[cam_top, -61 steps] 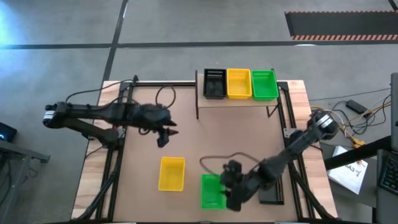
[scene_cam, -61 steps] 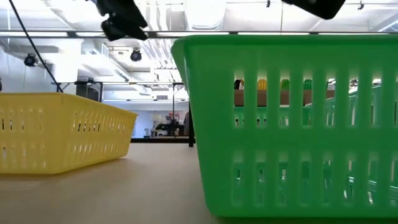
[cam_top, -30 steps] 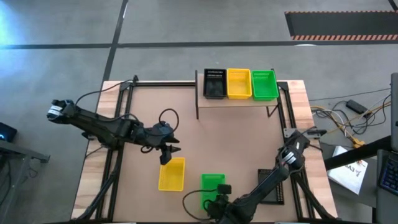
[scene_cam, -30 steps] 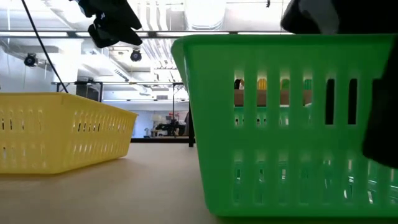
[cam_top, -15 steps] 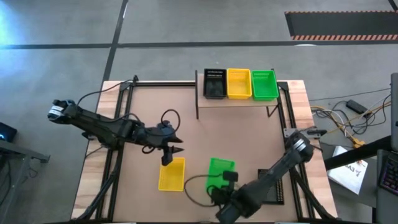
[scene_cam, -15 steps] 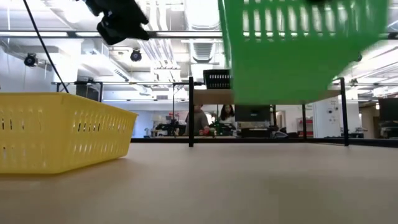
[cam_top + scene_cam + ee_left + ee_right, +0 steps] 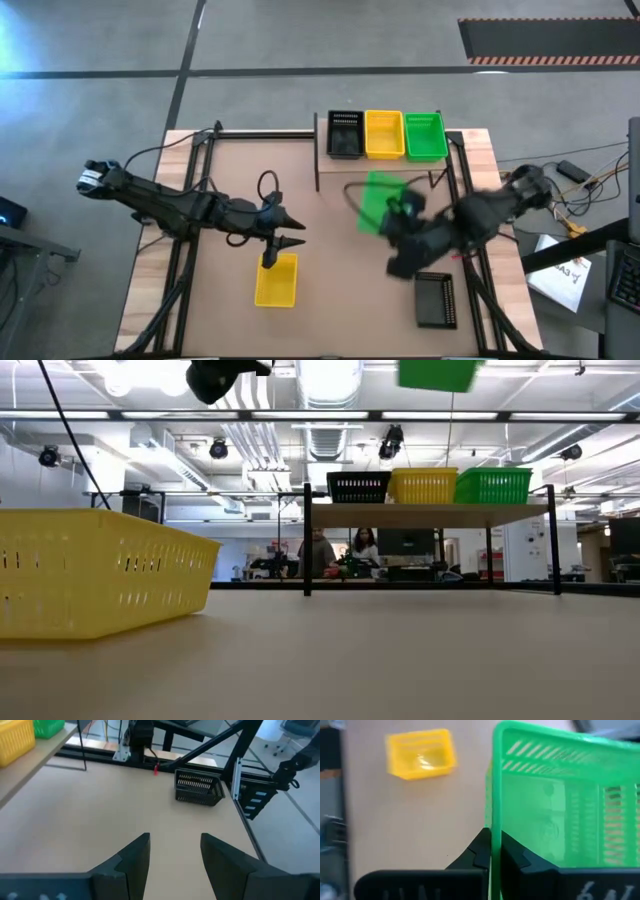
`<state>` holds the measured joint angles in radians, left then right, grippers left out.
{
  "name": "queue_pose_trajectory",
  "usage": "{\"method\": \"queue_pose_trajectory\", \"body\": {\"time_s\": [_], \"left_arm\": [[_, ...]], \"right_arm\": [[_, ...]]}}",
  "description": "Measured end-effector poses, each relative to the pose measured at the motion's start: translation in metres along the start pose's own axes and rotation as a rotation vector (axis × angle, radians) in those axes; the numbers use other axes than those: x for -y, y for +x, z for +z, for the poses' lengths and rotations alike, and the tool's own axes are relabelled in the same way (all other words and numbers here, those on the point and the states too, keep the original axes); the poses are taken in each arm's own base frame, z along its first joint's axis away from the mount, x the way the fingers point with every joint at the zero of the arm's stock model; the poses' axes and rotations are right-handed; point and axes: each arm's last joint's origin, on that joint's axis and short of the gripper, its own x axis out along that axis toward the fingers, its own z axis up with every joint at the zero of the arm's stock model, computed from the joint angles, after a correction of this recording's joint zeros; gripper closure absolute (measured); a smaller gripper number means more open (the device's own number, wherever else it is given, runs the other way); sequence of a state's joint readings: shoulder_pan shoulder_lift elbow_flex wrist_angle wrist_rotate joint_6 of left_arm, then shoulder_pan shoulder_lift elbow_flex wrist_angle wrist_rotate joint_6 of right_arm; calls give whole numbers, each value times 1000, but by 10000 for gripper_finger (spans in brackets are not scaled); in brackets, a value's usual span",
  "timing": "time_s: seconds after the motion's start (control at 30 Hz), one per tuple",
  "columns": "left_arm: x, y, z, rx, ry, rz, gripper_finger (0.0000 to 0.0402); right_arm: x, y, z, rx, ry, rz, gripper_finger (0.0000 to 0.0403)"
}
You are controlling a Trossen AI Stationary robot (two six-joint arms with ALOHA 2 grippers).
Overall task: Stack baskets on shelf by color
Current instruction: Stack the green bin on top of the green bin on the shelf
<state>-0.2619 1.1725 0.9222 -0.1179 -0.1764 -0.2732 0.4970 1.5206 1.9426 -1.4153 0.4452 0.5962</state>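
A green basket (image 7: 377, 196) hangs in the air near the shelf (image 7: 380, 164), with my right gripper (image 7: 402, 213) shut on it; it shows at the low view's top (image 7: 437, 373). On the shelf stand a black basket (image 7: 345, 133), a yellow basket (image 7: 384, 133) and a green basket (image 7: 425, 136) side by side. A second yellow basket (image 7: 277, 281) rests on the table. My left gripper (image 7: 291, 233) hovers open above its far end, with nothing between its fingers (image 7: 135, 857). My right gripper pinches one wall of the green basket at its rim (image 7: 492, 822), one finger inside the basket and one outside. The basket is lifted clear of the table and tilted.
A second black basket (image 7: 436, 300) lies on the table near the right edge, also seen in the left wrist view (image 7: 198, 788). Bare tabletop (image 7: 330, 240) stretches between the yellow basket and the shelf. People stand in the room behind the shelf (image 7: 340, 550).
My right gripper has lifted the green basket off the table near the front edge and swung it high up and toward the far right, close to the shelf. My left gripper has tipped up and rolled a little, moving toward the front to the yellow basket's far end.
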Motion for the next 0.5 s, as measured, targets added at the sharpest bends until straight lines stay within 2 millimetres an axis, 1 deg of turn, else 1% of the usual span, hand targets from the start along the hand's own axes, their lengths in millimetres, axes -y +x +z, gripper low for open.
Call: {"method": "queue_pose_trajectory", "body": {"time_s": [0.13,0.27,0.5], "left_arm": [[-2,0,1,9,22,5,242],[-7,1,3,13,15,25,242],[-16,4,3,16,-1,79,242]], "right_arm": [[42,-11,-8,-31,-35,-68,394],[84,-23,-23,-60,-123,-125,394],[150,-27,-57,-180,-306,-240,394]]}}
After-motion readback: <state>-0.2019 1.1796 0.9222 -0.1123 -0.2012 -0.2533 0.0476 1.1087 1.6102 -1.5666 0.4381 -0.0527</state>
